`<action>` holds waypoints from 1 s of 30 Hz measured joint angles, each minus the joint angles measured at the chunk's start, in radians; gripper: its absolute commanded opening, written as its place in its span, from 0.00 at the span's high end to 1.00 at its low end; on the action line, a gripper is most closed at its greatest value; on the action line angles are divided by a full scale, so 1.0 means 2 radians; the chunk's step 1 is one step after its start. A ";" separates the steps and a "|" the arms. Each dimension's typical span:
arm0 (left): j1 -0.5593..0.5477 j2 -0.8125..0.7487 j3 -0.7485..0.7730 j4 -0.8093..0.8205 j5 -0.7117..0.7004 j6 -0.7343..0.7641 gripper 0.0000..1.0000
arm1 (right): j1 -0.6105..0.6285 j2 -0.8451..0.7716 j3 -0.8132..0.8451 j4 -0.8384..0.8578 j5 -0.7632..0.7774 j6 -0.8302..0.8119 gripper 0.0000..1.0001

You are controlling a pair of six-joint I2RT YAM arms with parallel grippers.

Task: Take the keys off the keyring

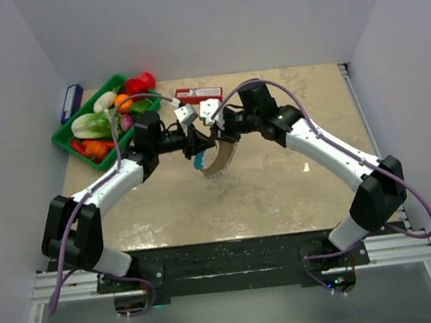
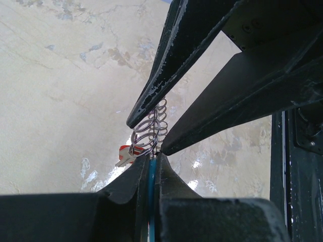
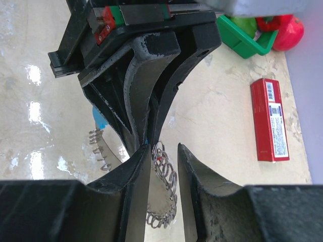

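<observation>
Keyring (image 2: 151,194) — pinched in left hand (image 2: 151,160) | keys (image 3: 166,174) inside parted right hand (image 3: 164,148)

I see shiny metal keys (image 3: 165,176), a smooth blue plastic keyring (image 2: 151,187), a glossy stone-like table (image 2: 60,101), and scratched dull black fingers (image 3: 144,80) on the left gripper (image 3: 147,143).
</observation>
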 measured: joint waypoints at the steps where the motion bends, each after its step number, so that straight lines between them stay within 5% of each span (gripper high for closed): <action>1: 0.000 0.000 0.000 0.000 0.000 0.000 1.00 | 0.000 0.000 0.000 0.000 0.000 0.000 0.68; 15: 0.000 0.000 0.000 0.000 0.000 0.000 1.00 | 0.011 0.000 -0.017 0.013 0.029 -0.002 0.71; 23: 0.000 0.001 0.000 -0.003 -0.009 0.000 1.00 | 0.016 0.000 -0.027 0.021 0.044 -0.004 1.00; 30: 0.001 0.005 0.000 -0.005 -0.015 0.000 1.00 | 0.016 0.000 -0.037 0.036 0.049 -0.003 1.00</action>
